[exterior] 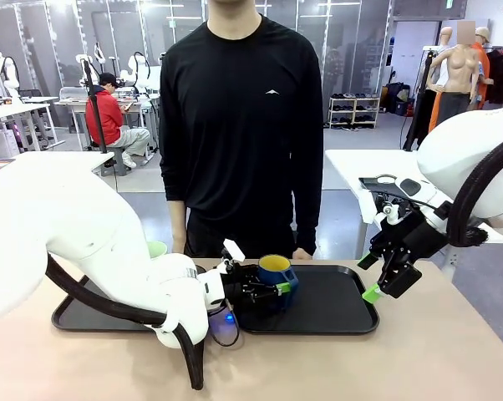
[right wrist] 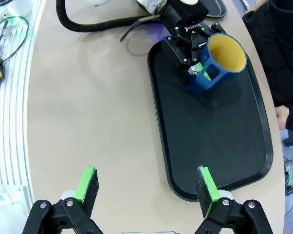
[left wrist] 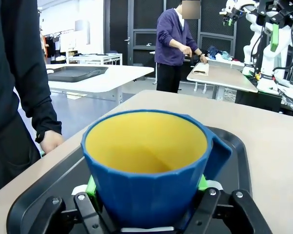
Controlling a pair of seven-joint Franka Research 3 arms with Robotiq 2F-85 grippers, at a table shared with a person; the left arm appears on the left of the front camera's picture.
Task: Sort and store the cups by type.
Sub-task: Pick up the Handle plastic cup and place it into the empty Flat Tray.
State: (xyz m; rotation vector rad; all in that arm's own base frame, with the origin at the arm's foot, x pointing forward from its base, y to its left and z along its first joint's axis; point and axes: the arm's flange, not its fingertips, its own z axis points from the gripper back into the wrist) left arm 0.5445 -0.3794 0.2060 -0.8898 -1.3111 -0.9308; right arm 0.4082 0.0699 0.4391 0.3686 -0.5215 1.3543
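Observation:
The dark blue mug (exterior: 277, 278) with a yellow inside stands at the left end of the right-hand black tray (exterior: 339, 305). My left gripper (exterior: 272, 290) reaches in low from the left with the mug (left wrist: 146, 180) between its fingers. A green pad (left wrist: 91, 185) sits close against each side; whether the pads press on it I cannot make out. The right wrist view shows the mug (right wrist: 219, 63) from above, handle toward the camera. Behind my left arm peeks the pale mint-green tumbler (exterior: 156, 248). My right gripper (exterior: 374, 274) hangs open and empty over the tray's right end.
A second black tray (exterior: 72, 319) lies to the left, mostly hidden by my left arm. A person in black stands at the far edge, one hand (exterior: 302, 253) resting by the tray. Most of the right tray (right wrist: 219, 146) is bare.

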